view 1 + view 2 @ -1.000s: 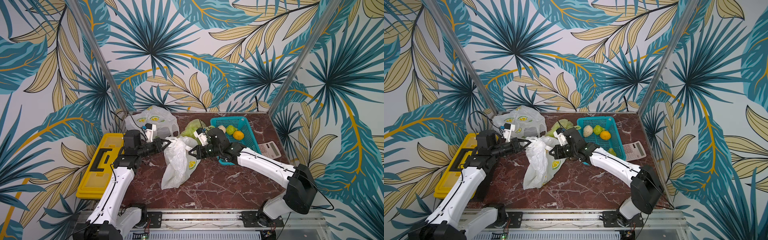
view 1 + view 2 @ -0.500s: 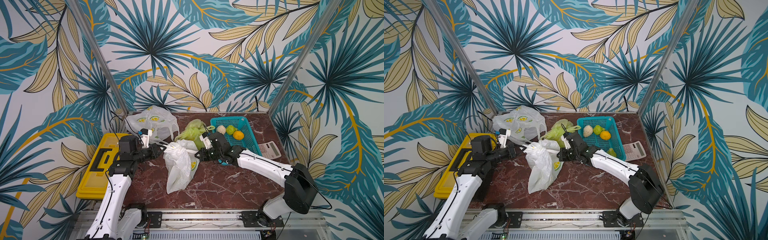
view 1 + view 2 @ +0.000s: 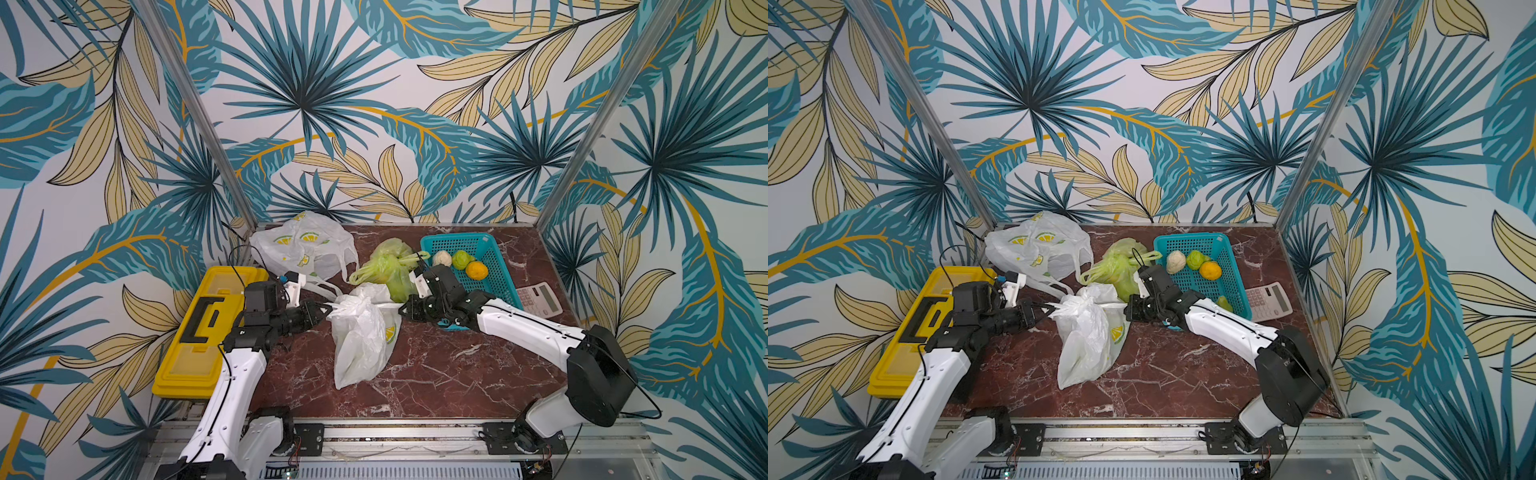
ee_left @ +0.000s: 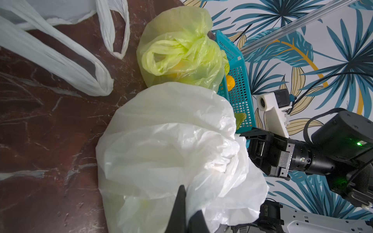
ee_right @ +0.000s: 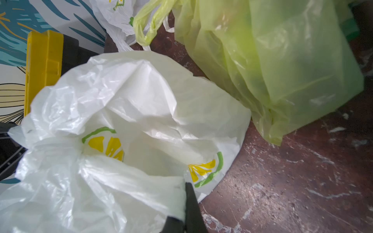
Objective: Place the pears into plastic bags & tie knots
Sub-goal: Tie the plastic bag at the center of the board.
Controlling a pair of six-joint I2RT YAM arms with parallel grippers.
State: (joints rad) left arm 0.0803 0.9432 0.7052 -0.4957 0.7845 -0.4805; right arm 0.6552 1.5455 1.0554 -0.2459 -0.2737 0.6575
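A white lemon-print plastic bag [image 3: 361, 336] lies mid-table, its top bunched [image 3: 1086, 295]. My left gripper [image 3: 326, 309] is shut on its handle on one side. My right gripper [image 3: 401, 309] is shut on the handle on the other side, and the plastic is stretched between them. In the left wrist view the fingers [image 4: 181, 201] pinch white film; the right wrist view shows the same [image 5: 191, 201]. A yellow-green bag [image 3: 390, 266] with knotted handles [image 4: 181, 44] sits behind. A cream pear [image 3: 441, 258] and a green pear [image 3: 462, 259] lie in the teal basket [image 3: 494, 249].
A second white lemon-print bag [image 3: 303, 245] lies at the back left with loose handles. An orange fruit [image 3: 476, 270] is in the basket, and another green pear [image 3: 1224, 303] lies near its front. A calculator [image 3: 540, 297] sits at the right, a yellow toolbox [image 3: 199, 332] at the left.
Both grippers have sunk a little and drawn apart, pulling the white bag's handles taut. The bag has settled lower on the table, and the yellow-green bag behind shows more.
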